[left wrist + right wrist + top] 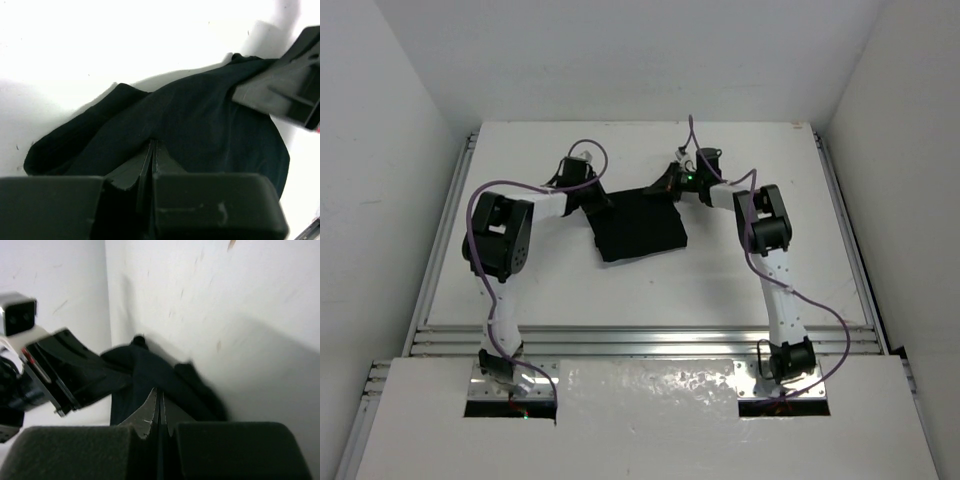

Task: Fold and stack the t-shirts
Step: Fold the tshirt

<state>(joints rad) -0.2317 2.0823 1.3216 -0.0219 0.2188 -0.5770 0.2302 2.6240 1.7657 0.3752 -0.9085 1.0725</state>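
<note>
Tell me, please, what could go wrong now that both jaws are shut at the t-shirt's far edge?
The right jaws seem to pinch the t-shirt only at its edge, so it may slip free on lifting. It lies mostly flat, but a fold could come out crooked.

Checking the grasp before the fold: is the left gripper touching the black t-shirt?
Touching. The left wrist view shows the left gripper with its closed tips pressed into the t-shirt, the fabric creasing toward them with no gap.
</note>
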